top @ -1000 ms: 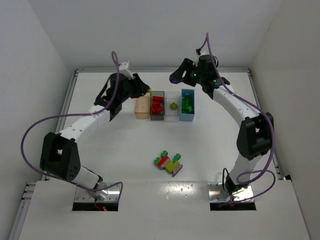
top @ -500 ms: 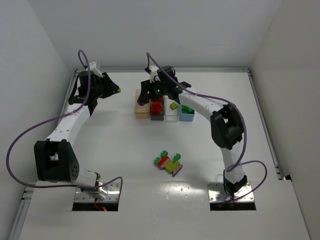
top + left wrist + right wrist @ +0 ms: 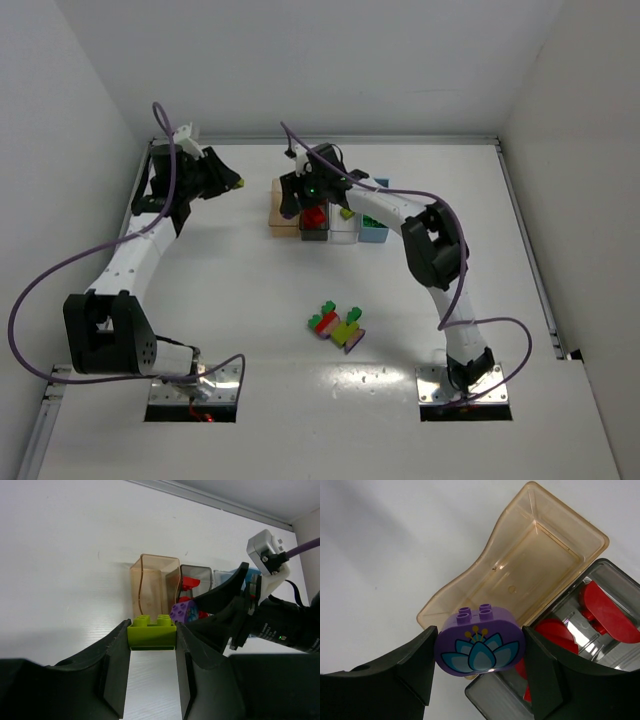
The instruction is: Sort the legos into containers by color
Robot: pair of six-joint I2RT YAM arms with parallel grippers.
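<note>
From the top external view, the left gripper [image 3: 236, 182] is out over the far left part of the white table [image 3: 200, 290], well apart from the bins, with a lime-yellow brick [image 3: 239, 183] showing as a speck at its tip. The right arm folds back across the row of four bins at the far side. The right gripper [image 3: 291, 200] hangs over the tan bin [image 3: 283, 226] at the left end of that row. Next to it stand the dark grey bin [image 3: 315, 234] with red bricks [image 3: 316, 214] inside, then the clear bin [image 3: 345, 234], then the light blue bin [image 3: 376, 234] with green bricks [image 3: 371, 219] in it. Nearer the arm bases, a multicoloured cluster of bricks [image 3: 338, 325] lies on the table, apart from everything else.

In the left wrist view, the left gripper is clamped on the lime-yellow brick, studs up, with both fingers pressed to its sides. Beyond it the tan bin and the dark grey bin stand side by side, and the right gripper reaches in from the right with a purple brick [image 3: 183, 612] at its tip.

In the right wrist view, the right gripper grips the purple brick, a rounded piece with a blue flower printed on its face, between both fingers. It is held above the near end of the tan bin, just beside the corner of the dark grey bin, where the red bricks lie.
</note>
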